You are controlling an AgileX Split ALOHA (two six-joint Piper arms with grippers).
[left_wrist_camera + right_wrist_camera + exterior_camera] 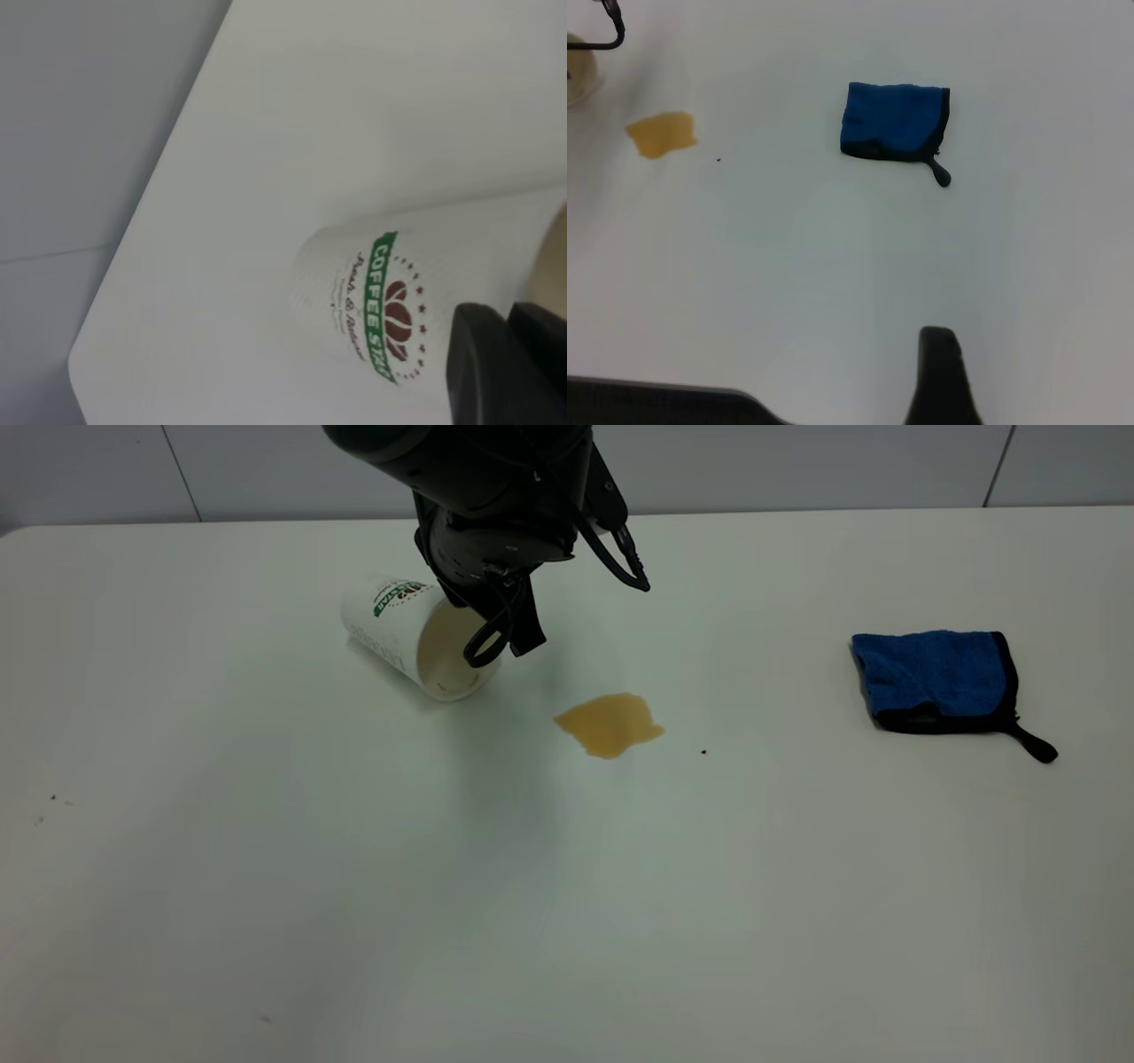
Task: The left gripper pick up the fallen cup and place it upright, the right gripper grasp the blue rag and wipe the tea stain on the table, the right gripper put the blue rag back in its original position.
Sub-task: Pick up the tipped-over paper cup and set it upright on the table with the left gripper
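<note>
One arm at work: left gripper (505,633) at the mouth of the cup (399,624), which lies on its side on the table (354,868). Fingers at the rim; can't tell if they're gripping. Tea stain (609,724) just beside the cup, blue rag (939,677) well apart. Right gripper (943,372) high above the table, fingers open.

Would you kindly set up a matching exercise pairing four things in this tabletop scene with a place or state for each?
Things:
1. white paper cup with green logo
2. folded bright blue terry rag
3. amber-brown tea stain
4. black left gripper

Places or states:
A. puddled on the white table between cup and rag
B. at the cup's mouth
C. lying on its side
D. flat at the exterior view's right, untouched

Pairs: 1-C, 2-D, 3-A, 4-B
</note>
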